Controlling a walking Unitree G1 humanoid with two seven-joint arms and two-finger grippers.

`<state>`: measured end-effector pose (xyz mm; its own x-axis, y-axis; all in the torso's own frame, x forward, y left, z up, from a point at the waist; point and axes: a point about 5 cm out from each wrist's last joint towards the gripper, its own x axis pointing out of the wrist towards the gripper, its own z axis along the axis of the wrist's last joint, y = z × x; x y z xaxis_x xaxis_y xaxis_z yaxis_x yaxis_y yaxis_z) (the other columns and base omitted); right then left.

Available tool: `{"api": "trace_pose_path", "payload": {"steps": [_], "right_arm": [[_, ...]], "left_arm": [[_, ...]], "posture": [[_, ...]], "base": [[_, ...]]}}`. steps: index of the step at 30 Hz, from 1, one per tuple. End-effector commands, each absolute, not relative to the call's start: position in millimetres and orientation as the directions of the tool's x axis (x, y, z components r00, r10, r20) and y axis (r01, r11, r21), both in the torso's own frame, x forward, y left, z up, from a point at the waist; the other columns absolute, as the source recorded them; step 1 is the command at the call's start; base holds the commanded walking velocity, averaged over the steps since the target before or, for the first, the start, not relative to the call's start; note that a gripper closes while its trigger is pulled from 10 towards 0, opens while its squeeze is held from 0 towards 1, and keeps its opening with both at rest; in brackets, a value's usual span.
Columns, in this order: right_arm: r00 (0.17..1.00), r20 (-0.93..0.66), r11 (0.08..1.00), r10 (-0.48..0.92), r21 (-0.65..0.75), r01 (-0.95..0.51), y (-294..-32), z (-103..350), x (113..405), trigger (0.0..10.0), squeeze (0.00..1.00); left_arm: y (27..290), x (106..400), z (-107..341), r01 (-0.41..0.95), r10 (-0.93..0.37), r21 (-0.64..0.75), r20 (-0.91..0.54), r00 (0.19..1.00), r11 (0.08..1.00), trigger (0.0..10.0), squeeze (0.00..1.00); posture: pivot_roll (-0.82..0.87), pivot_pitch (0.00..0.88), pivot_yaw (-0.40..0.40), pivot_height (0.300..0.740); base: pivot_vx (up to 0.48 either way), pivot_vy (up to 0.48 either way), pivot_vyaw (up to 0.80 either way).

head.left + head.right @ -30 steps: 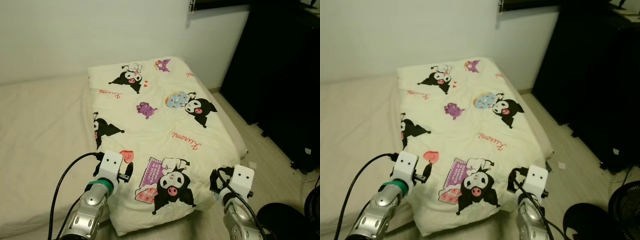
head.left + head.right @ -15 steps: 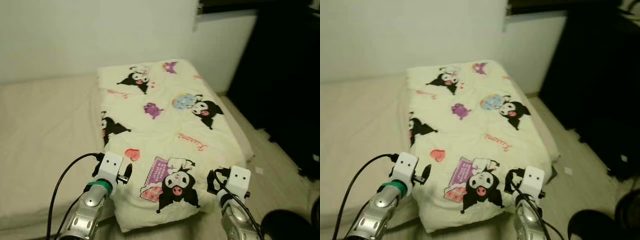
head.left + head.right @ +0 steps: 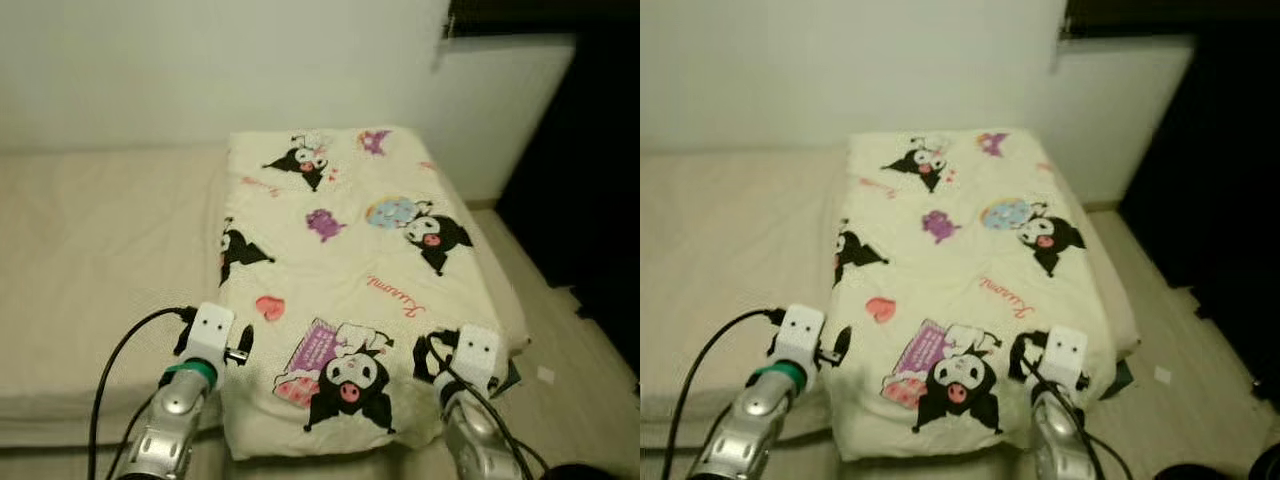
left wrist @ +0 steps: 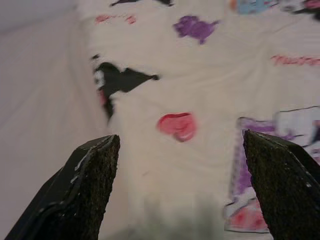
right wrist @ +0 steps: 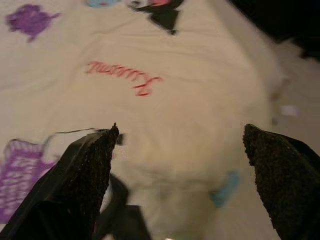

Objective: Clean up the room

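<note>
White wall and a beige mattress (image 3: 90,250) form the setting. On the mattress's right part a folded cream blanket (image 3: 350,260), printed with black cartoon figures, is laid flat. The left gripper (image 4: 182,195) is held at the blanket's near left corner, its 2 fingers spread wide and empty. The right gripper (image 5: 177,185) is held at the near right corner, likewise spread wide and empty.

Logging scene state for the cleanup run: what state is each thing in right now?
Cartoon-print blanket: folded, lying flat on the bed.
Bed: beige sheet bare beside the blanket.
Left gripper: open, at the blanket's near left corner, holding nothing.
Right gripper: open, at the blanket's near right corner, holding nothing.
</note>
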<state>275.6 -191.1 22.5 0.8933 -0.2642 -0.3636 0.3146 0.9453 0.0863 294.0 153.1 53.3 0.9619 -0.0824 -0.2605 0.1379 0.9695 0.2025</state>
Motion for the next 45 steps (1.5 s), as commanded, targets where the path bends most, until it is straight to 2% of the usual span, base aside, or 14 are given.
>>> {"api": "trace_pose_path", "payload": {"steps": [1,10,39,45], "right_arm": [[0.887,-0.384,0.946,-0.257,0.085,0.311,-187,18,273,10.0,0.0],[0.894,-0.377,0.959,-0.242,0.049,0.28,-184,20,275,10.0,0.0],[0.879,-0.396,0.947,-0.265,0.066,0.315,-187,21,282,10.0,0.0],[0.875,-0.36,0.925,-0.324,0.072,0.373,-195,24,278,10.0,0.0]], "left_arm": [[159,290,47,0.129,-0.065,0.209,-0.289,0.955,0.969,10.0,0.0],[153,286,43,0.124,-0.07,0.166,-0.299,0.952,0.978,10.0,0.0],[151,292,44,0.121,-0.064,0.166,-0.315,0.947,0.979,10.0,0.0],[146,299,49,0.156,-0.098,0.176,-0.3,0.949,0.972,10.0,0.0]], "posture": [[0.04,0.0,0.052,0.74],[0.02,0.0,0.045,0.74],[0.02,0.0,0.036,0.74],[0.01,0.0,0.034,0.74]], "base": [[0.0,0.0,0.0],[0.0,-0.285,0.54],[0.0,0.0,0.0],[0.0,0.0,0.0]]}}
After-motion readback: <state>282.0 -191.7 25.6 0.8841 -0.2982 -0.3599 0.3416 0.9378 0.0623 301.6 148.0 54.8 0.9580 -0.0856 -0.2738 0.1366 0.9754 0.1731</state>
